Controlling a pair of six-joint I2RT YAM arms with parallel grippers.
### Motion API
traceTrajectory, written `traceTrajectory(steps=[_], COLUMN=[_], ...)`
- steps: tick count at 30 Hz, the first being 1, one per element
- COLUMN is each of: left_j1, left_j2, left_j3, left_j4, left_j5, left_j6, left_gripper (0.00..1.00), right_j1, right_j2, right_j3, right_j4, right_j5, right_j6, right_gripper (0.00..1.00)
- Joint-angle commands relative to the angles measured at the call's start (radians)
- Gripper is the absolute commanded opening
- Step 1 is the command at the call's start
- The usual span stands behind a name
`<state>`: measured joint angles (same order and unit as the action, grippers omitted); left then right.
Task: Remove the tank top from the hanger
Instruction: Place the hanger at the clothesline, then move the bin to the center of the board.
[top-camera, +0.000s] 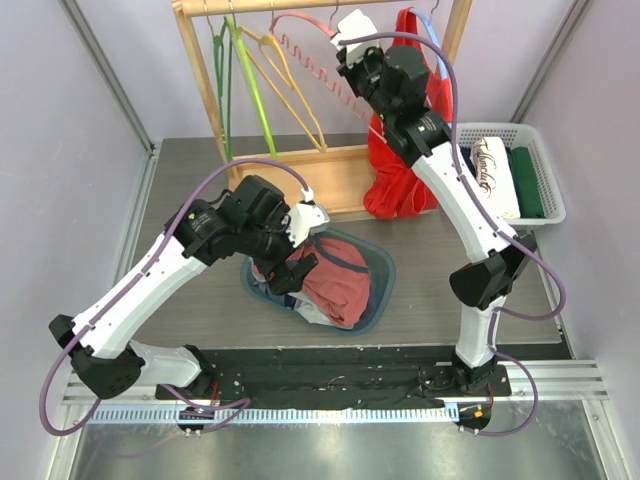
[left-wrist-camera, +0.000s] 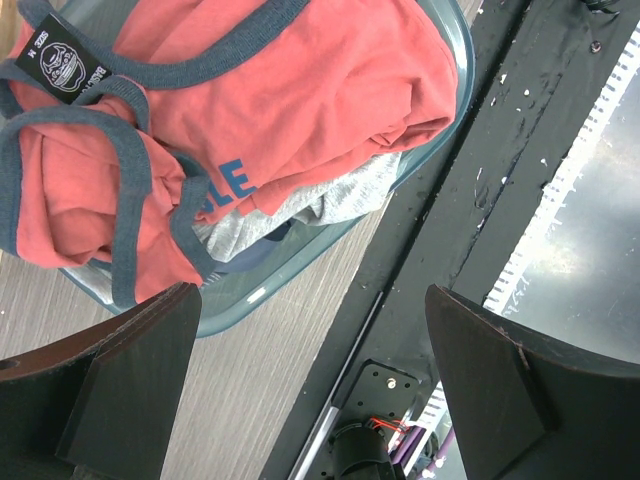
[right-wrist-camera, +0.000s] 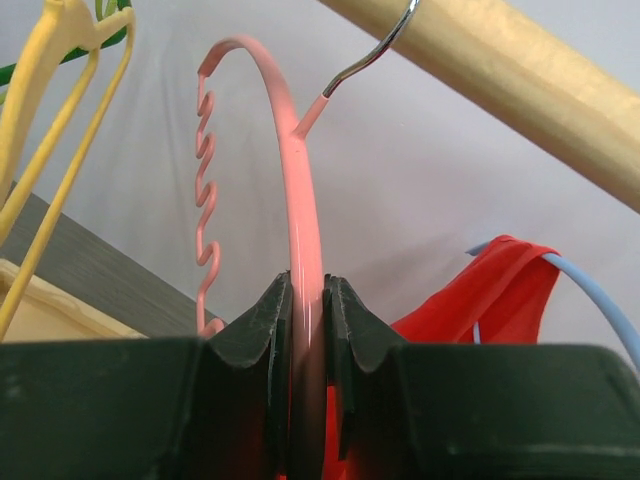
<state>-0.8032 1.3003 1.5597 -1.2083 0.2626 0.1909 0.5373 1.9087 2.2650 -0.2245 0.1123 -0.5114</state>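
Observation:
A coral tank top with grey trim (top-camera: 335, 285) lies crumpled in the teal basket (top-camera: 385, 270) with no hanger in it; it also shows in the left wrist view (left-wrist-camera: 270, 90). My left gripper (top-camera: 300, 275) (left-wrist-camera: 310, 295) hangs open and empty over the clothes in the basket. My right gripper (top-camera: 350, 50) (right-wrist-camera: 307, 285) is shut on the bare pink hanger (top-camera: 305, 45) (right-wrist-camera: 300, 200), whose hook is at the wooden rail. A red tank top (top-camera: 400, 170) (right-wrist-camera: 490, 290) hangs on a blue hanger (right-wrist-camera: 600, 290) just right of it.
A yellow hanger and green hangers (top-camera: 228, 70) hang bare on the wooden rack (top-camera: 200, 70). A white basket (top-camera: 545, 150) with folded clothes stands at the right. The black arm base rail (left-wrist-camera: 500, 180) runs along the near edge.

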Motion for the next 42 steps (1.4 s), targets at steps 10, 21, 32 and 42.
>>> traceTrajectory(steps=[10,21,32,42], left_j1=[-0.004,-0.004,-0.004,-0.002], left_j2=[-0.012,-0.036,-0.029,-0.019], left_j3=[0.057,0.045,0.004,-0.125], left_j4=[0.023,0.027,0.059,0.177], left_j5=[0.003,-0.006,-0.045,-0.210], left_j6=[0.010,0.018,0.027,0.062], left_gripper=[1.00,1.00,1.00,1.00], right_j1=[0.102,0.104,0.138,0.185], right_j2=[-0.002,-0.445,-0.898,-1.085], right_j3=[0.004,-0.496,-1.056,-1.370], right_j4=[0.062,0.097,-0.091,-0.280], right_j5=[0.026,0.210,0.190,0.277], right_j6=[0.045,0.287,0.592,0.898], right_gripper=[0.02,1.00,0.93,0.77])
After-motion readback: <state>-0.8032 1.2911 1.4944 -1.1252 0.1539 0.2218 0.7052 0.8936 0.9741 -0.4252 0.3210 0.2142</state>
